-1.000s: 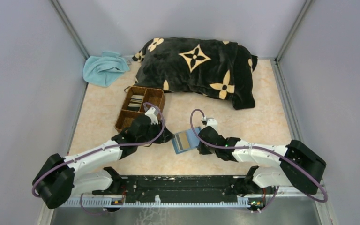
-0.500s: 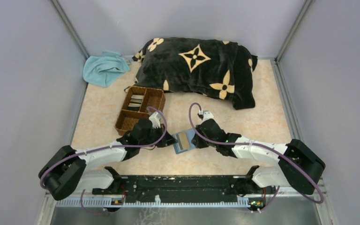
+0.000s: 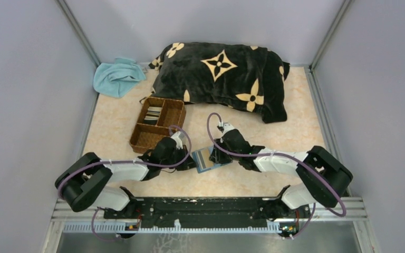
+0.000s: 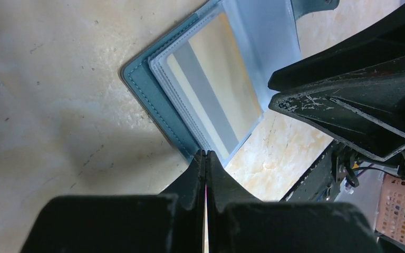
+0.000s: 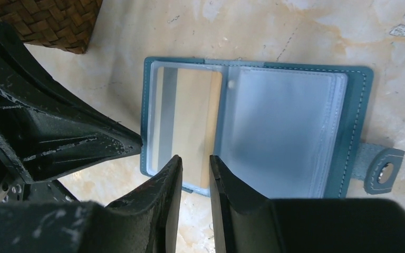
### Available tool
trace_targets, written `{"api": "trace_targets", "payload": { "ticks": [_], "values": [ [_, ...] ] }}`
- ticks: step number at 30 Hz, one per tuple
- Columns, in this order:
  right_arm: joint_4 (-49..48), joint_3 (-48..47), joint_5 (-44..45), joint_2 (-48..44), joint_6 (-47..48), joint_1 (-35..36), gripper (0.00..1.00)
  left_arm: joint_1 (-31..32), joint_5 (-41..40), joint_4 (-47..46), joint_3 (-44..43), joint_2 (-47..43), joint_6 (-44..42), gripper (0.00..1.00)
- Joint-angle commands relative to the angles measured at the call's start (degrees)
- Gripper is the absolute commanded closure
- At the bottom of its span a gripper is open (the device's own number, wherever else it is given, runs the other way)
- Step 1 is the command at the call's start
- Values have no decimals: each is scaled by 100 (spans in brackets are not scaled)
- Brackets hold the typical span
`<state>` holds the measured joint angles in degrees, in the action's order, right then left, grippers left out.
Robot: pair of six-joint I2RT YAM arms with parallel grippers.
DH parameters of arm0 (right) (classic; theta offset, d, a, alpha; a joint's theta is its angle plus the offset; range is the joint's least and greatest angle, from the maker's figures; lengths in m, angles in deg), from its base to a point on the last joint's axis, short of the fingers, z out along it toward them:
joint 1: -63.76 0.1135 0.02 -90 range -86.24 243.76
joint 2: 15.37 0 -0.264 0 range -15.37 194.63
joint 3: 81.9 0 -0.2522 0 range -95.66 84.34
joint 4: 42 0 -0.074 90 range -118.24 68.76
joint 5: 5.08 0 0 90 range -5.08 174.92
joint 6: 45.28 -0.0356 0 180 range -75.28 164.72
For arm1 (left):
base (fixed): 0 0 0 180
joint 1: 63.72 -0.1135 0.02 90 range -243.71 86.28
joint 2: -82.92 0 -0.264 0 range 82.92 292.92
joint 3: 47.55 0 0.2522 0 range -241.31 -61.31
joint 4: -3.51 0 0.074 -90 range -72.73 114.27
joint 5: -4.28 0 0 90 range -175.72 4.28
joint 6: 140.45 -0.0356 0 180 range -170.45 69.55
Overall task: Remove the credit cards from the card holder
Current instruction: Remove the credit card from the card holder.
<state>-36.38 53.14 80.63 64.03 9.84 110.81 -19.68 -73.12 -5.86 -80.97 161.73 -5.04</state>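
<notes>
Lying open on the desk (image 3: pixel 295 137), the holder (image 5: pixel 274 126) holds one sleeved card (image 5: pixel 187 126); other cards (image 3: pixel 153 113) appear to sit in the tray (image 3: pixel 146 138). Left gripper (image 4: pixel 205 154) is closed at the holder's edge, right gripper (image 5: pixel 195 158) slightly open.

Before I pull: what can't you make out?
How full the card holder is: right wrist, cloudy sleeves overlap.
Whether the right gripper pinches the card: right wrist, it covers that edge.
What the shut left gripper touches: left wrist, it hides the contact.
Tray contents: top view, too small.
</notes>
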Motion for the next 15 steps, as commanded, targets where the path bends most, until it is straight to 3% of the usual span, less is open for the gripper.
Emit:
{"api": "trace_targets", "payload": {
  "ticks": [1, 12, 15],
  "values": [
    [-533, -221, -170, 140, 89, -62, 73, 27, -140, -189, 82, 96, 8, 100],
    [-807, -65, -163, 568, 92, -125, 72, 27, -117, -267, 61, 334, 21, 100],
    [-867, -33, -247, 664, 92, -134, 62, 27, -79, -287, 42, 388, 20, 100]
  ]
}}
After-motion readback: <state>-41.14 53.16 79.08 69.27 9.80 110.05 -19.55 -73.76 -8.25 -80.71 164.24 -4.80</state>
